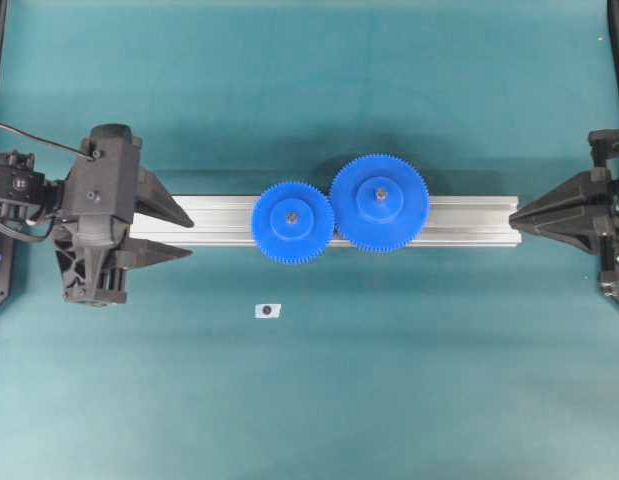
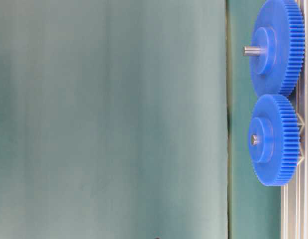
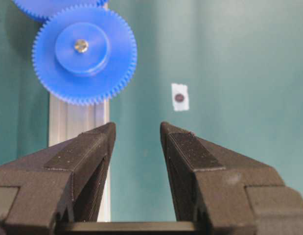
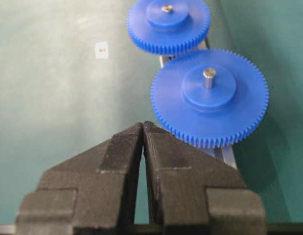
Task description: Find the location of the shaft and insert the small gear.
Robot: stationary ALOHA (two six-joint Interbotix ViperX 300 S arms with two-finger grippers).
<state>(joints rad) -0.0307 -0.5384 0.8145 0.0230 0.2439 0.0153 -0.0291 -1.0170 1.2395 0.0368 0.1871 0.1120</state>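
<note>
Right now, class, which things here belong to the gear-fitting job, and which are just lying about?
Belong to the job:
small gear, already seated on its shaft
large gear
metal rail

Just lying about:
small white tag on the table

Perhaps sticker (image 1: 268, 310)

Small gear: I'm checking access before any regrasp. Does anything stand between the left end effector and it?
Nothing visible does. The left end effector is open and empty, and only bare rail lies between it and the small gear, already seated on its shaft.
</note>
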